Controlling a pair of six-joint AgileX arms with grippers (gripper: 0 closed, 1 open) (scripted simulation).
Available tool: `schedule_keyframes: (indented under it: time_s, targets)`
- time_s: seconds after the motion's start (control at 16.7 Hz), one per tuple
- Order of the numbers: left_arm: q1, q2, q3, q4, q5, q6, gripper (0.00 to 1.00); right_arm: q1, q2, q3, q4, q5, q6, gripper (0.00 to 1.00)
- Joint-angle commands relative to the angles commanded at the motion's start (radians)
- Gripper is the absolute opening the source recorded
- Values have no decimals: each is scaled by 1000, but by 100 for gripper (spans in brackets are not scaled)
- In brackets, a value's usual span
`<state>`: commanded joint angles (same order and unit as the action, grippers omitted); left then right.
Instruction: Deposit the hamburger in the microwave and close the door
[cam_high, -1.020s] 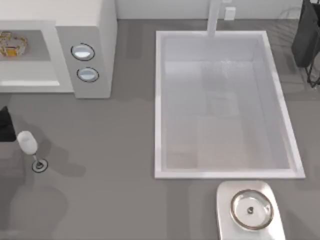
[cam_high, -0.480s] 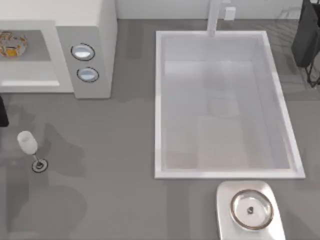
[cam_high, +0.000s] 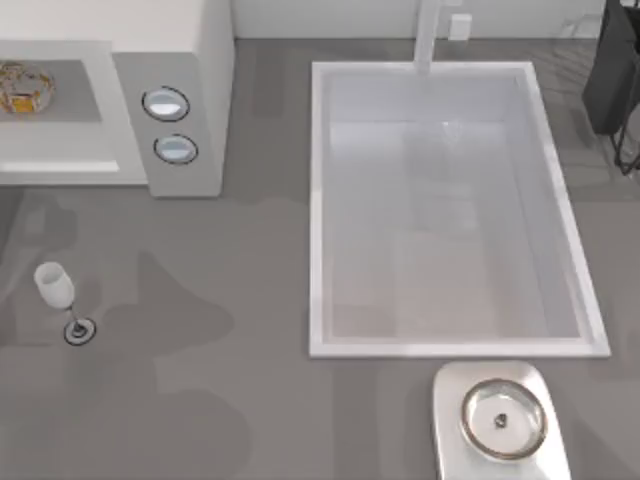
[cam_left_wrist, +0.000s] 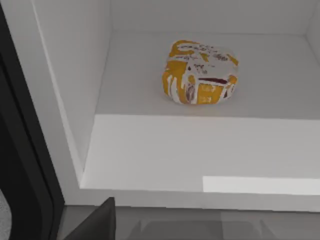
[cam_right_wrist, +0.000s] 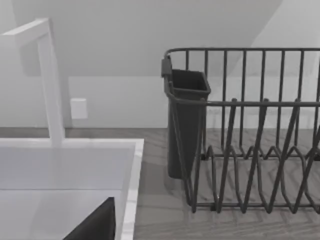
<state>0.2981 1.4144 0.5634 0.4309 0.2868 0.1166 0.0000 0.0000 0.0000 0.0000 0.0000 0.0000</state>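
Note:
The white microwave (cam_high: 195, 60) stands at the table's far left, its two round dials (cam_high: 166, 104) on the side panel. Its cavity is open toward the front. The hamburger (cam_high: 20, 88), cream with orange and yellow patches, lies inside on the cavity floor. The left wrist view looks straight into the cavity at the hamburger (cam_left_wrist: 200, 72), which rests alone, nothing touching it. A dark part of my left gripper (cam_left_wrist: 95, 225) hangs just outside the cavity's front lip. The door stands open at the left edge of the left wrist view. My right gripper (cam_right_wrist: 95, 225) faces, from a distance, the sink's far right corner.
A clear wine glass (cam_high: 55, 285) stands on the counter in front of the microwave. The white sink basin (cam_high: 318, 200) with its faucet (cam_high: 430, 35) takes up the middle. A dark dish rack (cam_right_wrist: 250, 130) sits at the far right. A round metal-rimmed item (cam_high: 503, 418) lies front right.
The dark piece of my left arm at the top view's left edge has slid out of that view. Its shadows on the counter have shifted. The hamburger has not moved.

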Motion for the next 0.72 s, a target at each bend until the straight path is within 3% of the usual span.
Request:
schedule_keyframes:
  time_s: [0.42, 0.72]
  targets:
    - [-7, -33, -13, -8, -9, -3, 100, 0, 0, 0, 0, 0, 0, 100]
    - [-64, -300, -112, -83, -59, -24, 100, 0, 0, 0, 0, 0, 0, 100]
